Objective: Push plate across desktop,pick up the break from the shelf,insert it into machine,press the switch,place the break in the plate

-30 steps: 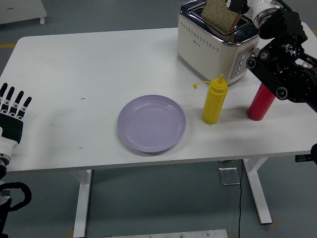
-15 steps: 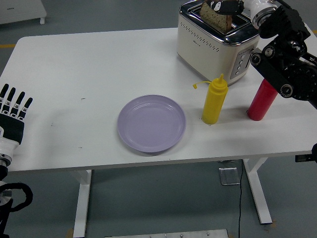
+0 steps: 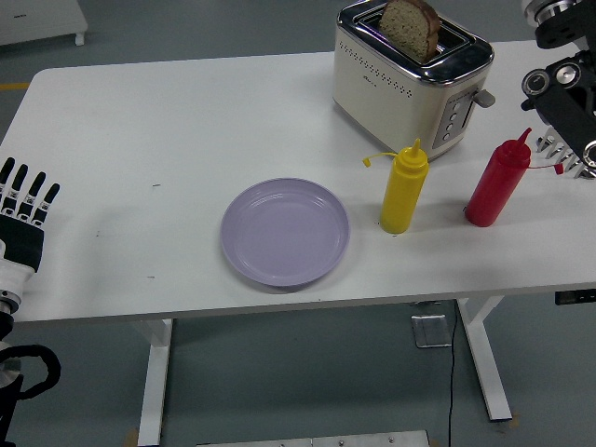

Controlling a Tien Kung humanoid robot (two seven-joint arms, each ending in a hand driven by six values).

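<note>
Left fingers (image 3: 23, 182) spread and straight, holding nothing, parked at the near left edge of the surface (image 3: 140, 121). Right hand (image 3: 563, 88) at the right edge, empty as far as visible, fingers too cropped to tell. Bread (image 3: 410, 26) seated in the toaster (image 3: 410, 79) slot, top half poking out. Next, probably: press the lever (image 3: 482, 97) on the toaster's right end straight down, clearing the red bottle (image 3: 496, 184) and yellow bottle (image 3: 403, 189). Plate (image 3: 284, 231) waiting, centre front.

Brown bread slice (image 3: 410, 26) stands half-sunk in the cream metal toaster's (image 3: 405, 86) slot at the far right; my round lilac plate (image 3: 284, 231) sits empty mid-table, near edge.
</note>
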